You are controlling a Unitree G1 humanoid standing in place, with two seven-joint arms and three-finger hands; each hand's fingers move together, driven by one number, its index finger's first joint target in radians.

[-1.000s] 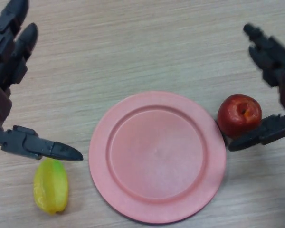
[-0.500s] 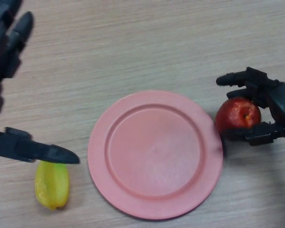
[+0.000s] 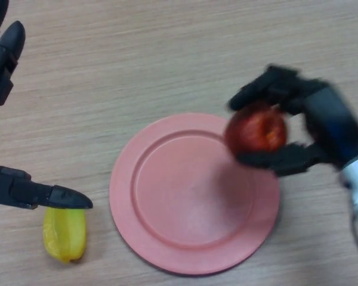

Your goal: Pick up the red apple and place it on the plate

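Task status at this moment: pick-up judged complete, placement not yet complete. Red apple (image 3: 256, 129) held in right hand (image 3: 322, 122), with fingers curled over the top of the fruit and thumb pressed under its near side. Apple positioned over the right-hand rim area of pink plate (image 3: 167, 238), apparently raised above it; contact with the plate surface could not be confirmed or ruled out from the single overhead view. Remaining steps, as judged: carry toward plate centre, lower, release, withdraw. Left hand (image 3: 12, 189) located at the left edge of the view, fingers extended straight, holding nothing, thumb lying just above yellow fruit (image 3: 64, 235); whether touching that fruit or merely overlapping it in the view could not be told. Yellow fruit resting on wooden table (image 3: 167, 59), left of the plate and apart from it. Limits of visibility: far side of the apple covered by the right-hand fingers; right forearm cut off at the right edge; left hand cut off at the left and top edges; height of the apple above the plate not readable; plate rim beneath the apple partly masked.
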